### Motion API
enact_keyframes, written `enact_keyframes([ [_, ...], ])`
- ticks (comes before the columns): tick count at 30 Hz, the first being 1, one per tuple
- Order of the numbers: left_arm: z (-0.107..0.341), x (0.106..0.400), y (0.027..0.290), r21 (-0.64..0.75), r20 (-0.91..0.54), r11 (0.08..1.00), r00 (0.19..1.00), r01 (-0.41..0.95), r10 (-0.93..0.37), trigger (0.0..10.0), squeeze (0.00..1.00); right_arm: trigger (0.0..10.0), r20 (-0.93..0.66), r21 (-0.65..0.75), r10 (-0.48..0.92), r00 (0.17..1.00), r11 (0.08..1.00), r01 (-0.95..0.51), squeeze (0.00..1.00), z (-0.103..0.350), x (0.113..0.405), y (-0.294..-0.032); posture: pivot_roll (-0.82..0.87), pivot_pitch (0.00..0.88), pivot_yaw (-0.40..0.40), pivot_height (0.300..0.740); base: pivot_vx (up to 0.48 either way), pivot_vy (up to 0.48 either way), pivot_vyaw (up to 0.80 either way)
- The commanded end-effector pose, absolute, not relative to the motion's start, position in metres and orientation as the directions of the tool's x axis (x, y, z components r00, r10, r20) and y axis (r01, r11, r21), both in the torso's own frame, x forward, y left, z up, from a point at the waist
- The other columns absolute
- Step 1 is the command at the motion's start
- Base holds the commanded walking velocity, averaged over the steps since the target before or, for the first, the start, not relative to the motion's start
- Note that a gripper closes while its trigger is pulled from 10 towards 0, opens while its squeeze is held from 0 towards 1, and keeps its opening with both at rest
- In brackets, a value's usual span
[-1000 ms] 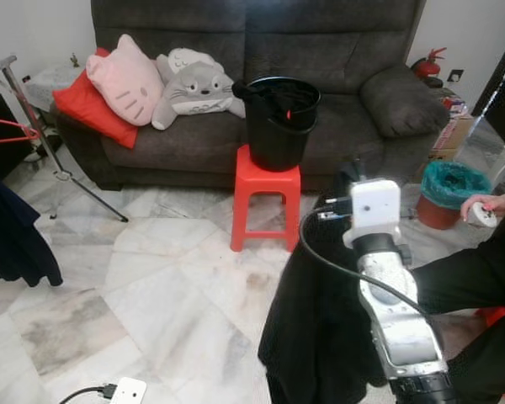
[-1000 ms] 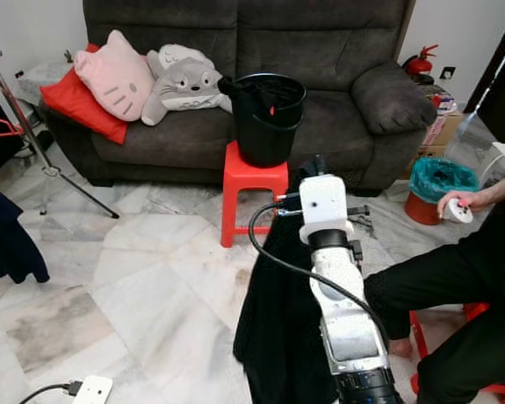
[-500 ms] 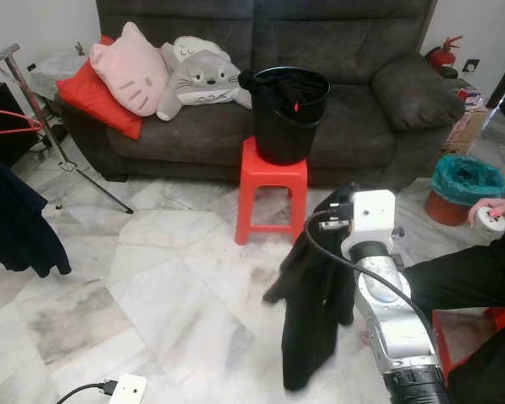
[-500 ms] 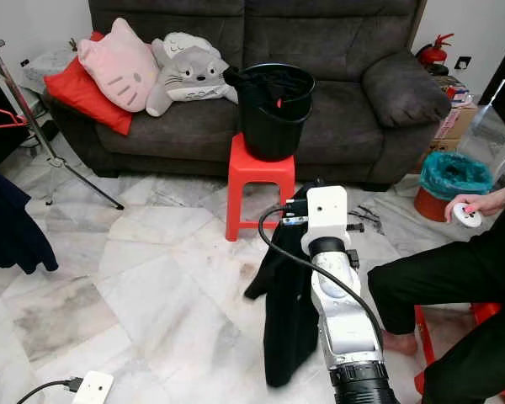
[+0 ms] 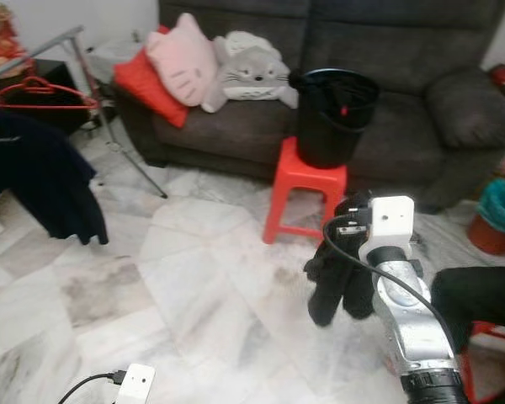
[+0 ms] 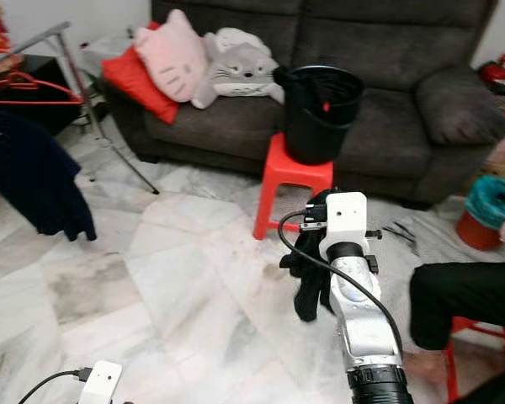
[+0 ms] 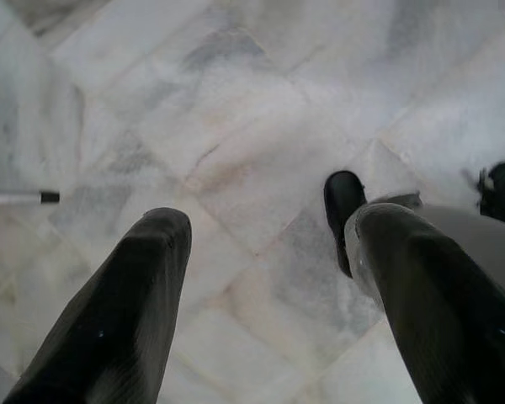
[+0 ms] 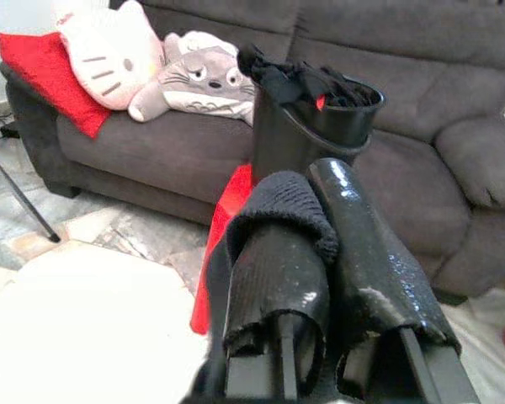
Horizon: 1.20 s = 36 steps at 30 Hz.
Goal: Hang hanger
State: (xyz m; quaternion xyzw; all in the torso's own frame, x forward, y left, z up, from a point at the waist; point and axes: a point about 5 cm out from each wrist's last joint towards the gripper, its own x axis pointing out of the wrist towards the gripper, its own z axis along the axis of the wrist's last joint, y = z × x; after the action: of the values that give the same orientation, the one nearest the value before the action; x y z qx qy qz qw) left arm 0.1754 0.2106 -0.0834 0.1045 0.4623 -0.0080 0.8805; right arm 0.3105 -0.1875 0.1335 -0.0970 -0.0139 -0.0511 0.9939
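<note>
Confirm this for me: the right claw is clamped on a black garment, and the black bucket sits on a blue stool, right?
Not quite. The stool is red, as the right eye view shows. The rest holds: the right claw is clamped on the black garment, and the black bucket sits on that stool.

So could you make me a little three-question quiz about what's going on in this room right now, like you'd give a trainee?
1. True or false: the right gripper is shut on a black knitted garment.
2. What stands on the red plastic stool?
A) a teal bin
B) a black plastic bucket
C) a pink cushion
3. Fill in: the red wire hanger hangs on the metal clothes rack above a dark ____ garment.

Key
1. True; the cloth is pinched between its fingers and hangs over the marble floor.
2. B, the black plastic bucket, with dark clothes in it.
3. navy; the dark navy garment.
</note>
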Motion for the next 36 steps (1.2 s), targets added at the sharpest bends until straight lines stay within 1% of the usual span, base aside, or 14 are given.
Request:
enact_keyframes([
  [1,-0.085,0.173,0.21,0.168,-0.829,0.983,0.551,0.08,0.097,10.0,0.0,10.0,0.093,-0.181,-0.111,0.99,0.975,0.126,0.0,0.146,0.311,-0.194,-0.18,0.0,-0.003,0.74,0.0,0.0,0.8],
  [5,-0.086,0.173,0.211,0.159,-0.836,0.986,0.539,0.059,0.102,10.0,0.0,10.0,0.096,-0.182,-0.128,0.987,0.973,0.144,0.0,0.146,0.308,-0.198,-0.2,0.0,0.015,0.74,0.0,0.0,0.8],
  [9,-0.087,0.168,0.215,0.159,-0.842,0.987,0.525,0.029,0.121,10.0,0.0,10.0,0.085,-0.171,-0.119,0.989,0.976,0.132,0.0,0.142,0.301,-0.191,-0.21,0.0,0.02,0.74,0.0,0.0,0.8],
  [12,-0.088,0.165,0.217,0.157,-0.84,0.988,0.526,-0.005,0.136,10.0,0.0,10.0,0.068,-0.178,-0.074,0.995,0.98,0.085,0.0,0.138,0.301,-0.183,-0.17,0.0,-0.011,0.74,0.0,0.0,0.8],
  [13,-0.088,0.163,0.217,0.158,-0.837,0.987,0.528,-0.018,0.144,10.0,0.0,10.0,0.061,-0.177,-0.052,0.997,0.982,0.062,0.0,0.136,0.303,-0.179,-0.15,0.0,-0.032,0.74,0.0,0.0,0.8],
  [18,-0.09,0.16,0.217,0.148,-0.83,0.985,0.531,-0.091,0.173,10.0,0.0,10.0,0.051,-0.179,0.02,0.998,0.984,-0.01,0.0,0.138,0.314,-0.167,-0.08,0.0,-0.083,0.74,0.0,0.0,0.8],
  [19,-0.09,0.158,0.217,0.144,-0.83,0.983,0.527,-0.11,0.181,10.0,0.0,10.0,0.046,-0.186,0.046,0.998,0.982,-0.037,0.0,0.138,0.315,-0.162,-0.07,0.0,-0.11,0.74,0.0,0.0,0.8],
  [20,-0.09,0.158,0.217,0.144,-0.83,0.983,0.527,-0.11,0.181,10.0,0.0,10.0,0.046,-0.186,0.046,0.998,0.982,-0.037,0.0,0.138,0.315,-0.162,-0.07,0.0,-0.11,0.74,0.0,0.0,0.8],
  [22,-0.092,0.152,0.218,0.149,-0.836,0.978,0.51,-0.143,0.202,10.0,0.0,10.0,0.04,-0.188,0.116,0.992,0.976,-0.106,0.0,0.139,0.315,-0.148,-0.05,0.0,-0.153,0.74,0.0,0.0,0.8],
  [27,-0.097,0.143,0.215,0.14,-0.852,0.971,0.477,-0.195,0.218,10.0,0.0,10.0,0.011,-0.202,0.188,0.982,0.962,-0.182,0.0,0.134,0.312,-0.138,0.0,0.0,-0.183,0.74,0.0,0.0,0.8],
  [28,-0.098,0.141,0.213,0.137,-0.855,0.971,0.47,-0.198,0.217,10.0,0.0,10.0,0.001,-0.2,0.204,0.979,0.959,-0.2,0.0,0.131,0.313,-0.136,0.04,0.0,-0.199,0.74,0.0,0.0,0.8],
  [32,-0.099,0.138,0.21,0.129,-0.858,0.965,0.463,-0.227,0.223,10.0,0.0,10.0,-0.003,-0.201,0.223,0.975,0.955,-0.219,0.0,0.128,0.319,-0.132,0.07,0.0,-0.191,0.74,0.0,0.0,0.8],
  [36,-0.1,0.137,0.209,0.14,-0.859,0.972,0.465,-0.19,0.215,10.0,0.0,10.0,0.035,-0.176,0.205,0.978,0.965,-0.196,0.0,0.135,0.325,-0.128,0.05,0.0,-0.162,0.74,0.0,0.0,0.8],
])
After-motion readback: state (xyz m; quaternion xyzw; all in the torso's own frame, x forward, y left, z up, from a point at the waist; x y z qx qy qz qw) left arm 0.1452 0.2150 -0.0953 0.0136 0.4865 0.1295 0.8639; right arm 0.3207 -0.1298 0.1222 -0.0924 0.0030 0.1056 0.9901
